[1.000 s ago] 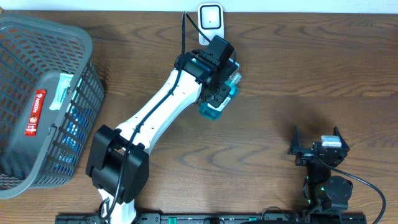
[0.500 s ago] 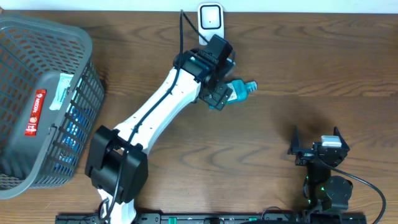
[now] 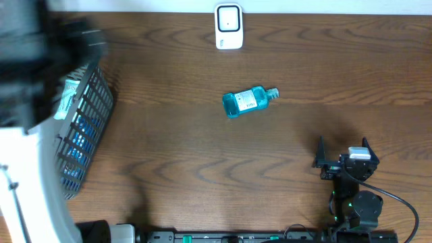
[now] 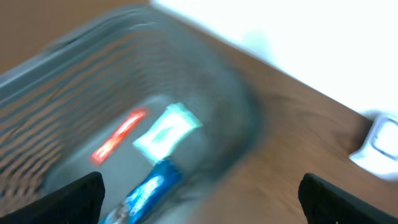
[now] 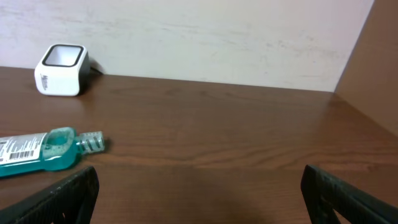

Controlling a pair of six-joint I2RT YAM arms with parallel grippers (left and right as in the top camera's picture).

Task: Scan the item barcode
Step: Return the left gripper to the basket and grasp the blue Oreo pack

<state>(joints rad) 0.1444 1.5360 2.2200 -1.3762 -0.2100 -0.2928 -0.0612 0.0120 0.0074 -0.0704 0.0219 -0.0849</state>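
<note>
Overhead: the bottle (image 3: 248, 102) lies on its side on the worktop (image 3: 169, 155), between the scanner (image 3: 229, 25) and the right pincer (image 3: 342, 154), which stands released and empty.

Left wrist: badly blurred. The left pincer (image 4: 208, 196) gapes wide above the basket (image 4: 74, 81), gripping nothing.

Right wrist: the bottle's label (image 5: 18, 148) faces this camera. The bottle is likely light, stiff, smooth plastic that is apt to roll. Best clasp it across the body, clear of the label.
</note>
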